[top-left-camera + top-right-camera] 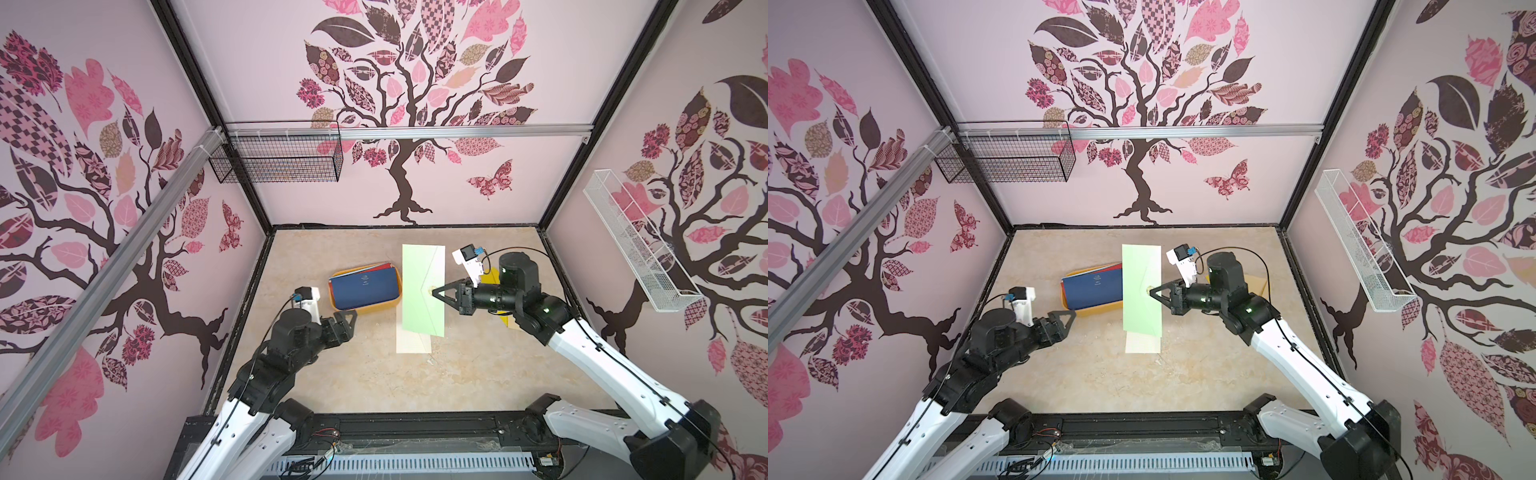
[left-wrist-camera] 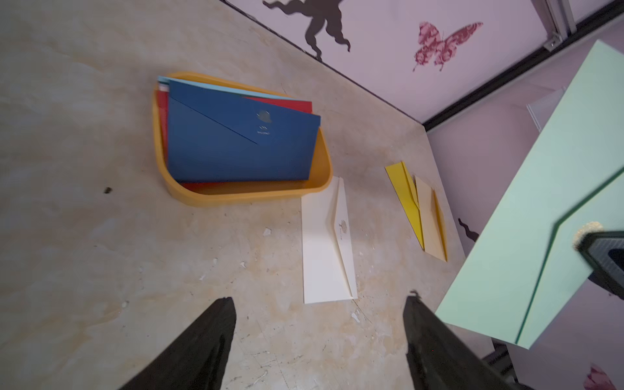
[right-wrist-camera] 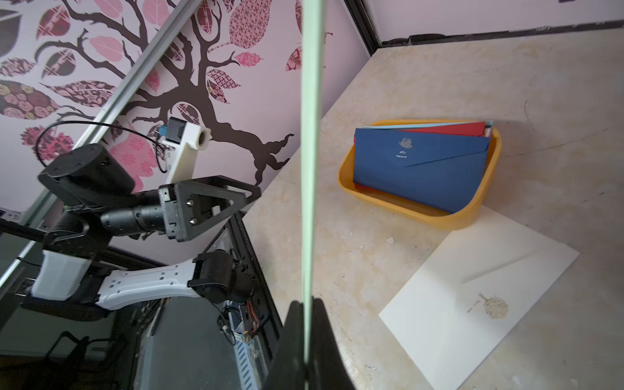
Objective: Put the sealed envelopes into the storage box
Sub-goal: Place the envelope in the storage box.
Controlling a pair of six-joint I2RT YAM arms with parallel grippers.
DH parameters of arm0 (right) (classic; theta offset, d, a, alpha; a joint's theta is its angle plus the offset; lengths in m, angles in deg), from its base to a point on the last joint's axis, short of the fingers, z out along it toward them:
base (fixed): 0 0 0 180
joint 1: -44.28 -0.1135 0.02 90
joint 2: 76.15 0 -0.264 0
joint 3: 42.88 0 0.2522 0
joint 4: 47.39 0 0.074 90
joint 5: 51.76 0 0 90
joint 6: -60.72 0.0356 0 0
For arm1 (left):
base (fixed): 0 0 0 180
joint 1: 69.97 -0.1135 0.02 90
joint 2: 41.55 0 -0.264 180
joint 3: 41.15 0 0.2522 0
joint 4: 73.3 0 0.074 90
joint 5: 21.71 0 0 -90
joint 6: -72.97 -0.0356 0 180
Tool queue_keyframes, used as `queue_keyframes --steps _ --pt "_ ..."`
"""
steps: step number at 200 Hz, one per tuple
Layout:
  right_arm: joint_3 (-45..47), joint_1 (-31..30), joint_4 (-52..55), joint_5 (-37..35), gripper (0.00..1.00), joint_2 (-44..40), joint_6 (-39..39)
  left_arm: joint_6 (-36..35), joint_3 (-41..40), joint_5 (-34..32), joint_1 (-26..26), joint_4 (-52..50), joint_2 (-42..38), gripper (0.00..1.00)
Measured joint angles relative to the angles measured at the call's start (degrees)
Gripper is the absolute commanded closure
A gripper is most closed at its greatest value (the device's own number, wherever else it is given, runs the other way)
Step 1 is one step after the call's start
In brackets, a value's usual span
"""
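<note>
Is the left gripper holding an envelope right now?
No, the left gripper stands open with nothing between its jaws.

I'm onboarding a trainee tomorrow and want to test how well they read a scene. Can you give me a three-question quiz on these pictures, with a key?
1. What does the right end effector grip? A) a black envelope; B) the pale green envelope; C) a purple envelope.
2. True or false: the left end effector is shut on an envelope.
3. Which colour of envelope lies on top in the storage box?

Key: 1 B. 2 False: its jaws stand open and empty. 3 Navy: the navy envelope.
</note>
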Motion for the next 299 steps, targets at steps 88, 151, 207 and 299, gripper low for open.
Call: queue_keyframes --steps 88,151,207,299 --pt "-32.2 -2.2 22.7 -13.8 1.00 27.2 -24.0 -8.5 7.5 -5.6 -6.0 -8.6 7.0 0.16" --pt "-57.6 -7.4 34.5 -21.2 1.00 45.1 -44.5 -11.2 6.0 -11.0 -6.1 -9.4 2.3 0.17" --pt "-66.0 -10.6 37.5 -24.4 1.00 53.4 -57.3 -11.9 4.6 -11.5 -6.1 -8.5 -2.9 0.17" --pt "-66.0 -14.4 40.1 -28.8 1.00 59.9 -69.2 -12.3 4.1 -11.8 -6.1 -7.3 -3.3 0.18"
